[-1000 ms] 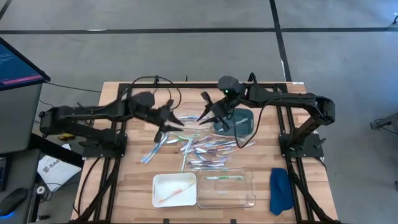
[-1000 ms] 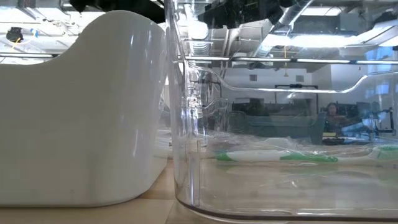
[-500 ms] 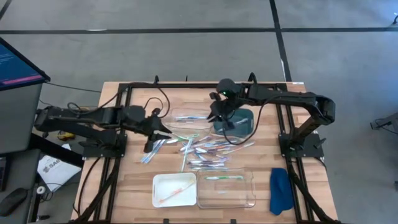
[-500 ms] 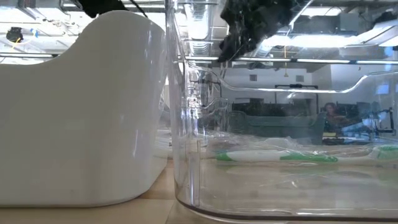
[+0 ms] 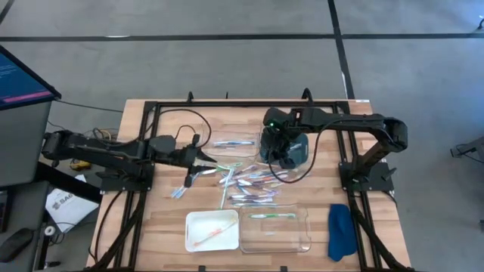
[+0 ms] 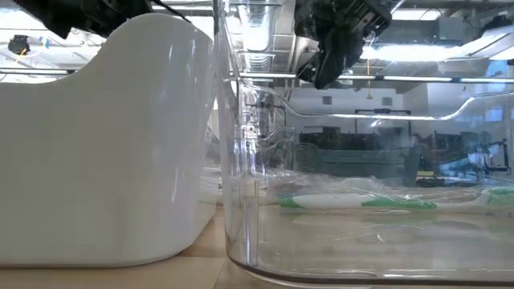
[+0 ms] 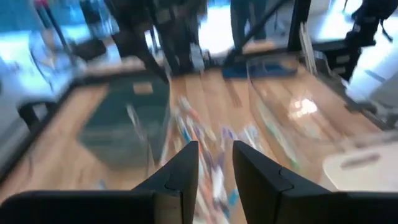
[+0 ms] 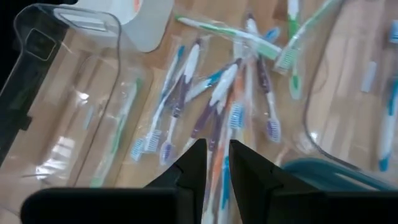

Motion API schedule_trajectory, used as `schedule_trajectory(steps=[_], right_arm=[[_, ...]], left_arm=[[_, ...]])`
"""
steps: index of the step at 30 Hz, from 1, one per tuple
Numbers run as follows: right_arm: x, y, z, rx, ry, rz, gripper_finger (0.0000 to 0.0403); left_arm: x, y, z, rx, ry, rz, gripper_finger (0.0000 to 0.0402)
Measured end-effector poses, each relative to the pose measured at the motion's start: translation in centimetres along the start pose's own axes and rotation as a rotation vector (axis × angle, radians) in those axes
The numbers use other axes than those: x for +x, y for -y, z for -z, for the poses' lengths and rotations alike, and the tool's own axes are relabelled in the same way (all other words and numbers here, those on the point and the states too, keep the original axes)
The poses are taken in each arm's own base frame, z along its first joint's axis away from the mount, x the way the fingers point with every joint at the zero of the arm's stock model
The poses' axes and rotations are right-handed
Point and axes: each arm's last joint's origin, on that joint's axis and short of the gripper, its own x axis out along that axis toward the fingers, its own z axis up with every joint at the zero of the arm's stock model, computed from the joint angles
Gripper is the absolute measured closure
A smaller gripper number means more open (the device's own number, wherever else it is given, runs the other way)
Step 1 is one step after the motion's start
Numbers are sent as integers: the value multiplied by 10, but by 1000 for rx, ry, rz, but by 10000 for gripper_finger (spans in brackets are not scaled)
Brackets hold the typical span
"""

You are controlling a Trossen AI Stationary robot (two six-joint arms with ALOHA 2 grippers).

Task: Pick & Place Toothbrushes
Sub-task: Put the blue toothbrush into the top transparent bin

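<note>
Your left wrist view is blurred; the left gripper (image 7: pixel 214 163) shows a narrow gap with nothing in it, as does the right gripper (image 8: pixel 216 163). Just beyond both lie the loose toothbrushes (image 5: pixel 249 183). The clear tray (image 5: pixel 304 230) holds a green one, the white tray (image 5: pixel 190 233) an orange one.

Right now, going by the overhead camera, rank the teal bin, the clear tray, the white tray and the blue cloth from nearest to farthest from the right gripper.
From the right gripper:
1. Teal bin, directly beside it near the table's middle.
2. Clear tray, at the table's front edge, holding a green toothbrush.
3. White tray, front, toward the left arm's side.
3. Blue cloth, front right corner; too close to call against the white tray.
</note>
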Motion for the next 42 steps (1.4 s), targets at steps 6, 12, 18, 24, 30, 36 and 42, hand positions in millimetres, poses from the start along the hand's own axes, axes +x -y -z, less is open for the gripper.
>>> schedule_trajectory(steps=[6,12,18,24,30,36,42], right_arm=[[5,-9,-7,-54,18,-6,340],[10,-17,-14,-103,50,-6,340],[23,-28,-14,-145,16,64,340],[37,-27,-2,-100,-16,128,338],[53,-25,17,-90,-42,122,315],[64,-24,31,-87,-54,121,267],[76,-24,41,-45,-17,136,221]], left_arm=[[-2,1,8,36,139,-40,308],[-4,1,21,28,158,-99,308],[-7,4,40,-11,146,-98,308],[-12,6,50,-51,201,-98,308],[-13,7,52,-50,218,-98,308],[-13,7,51,-46,231,-100,308],[-13,7,51,-45,232,-100,308]])
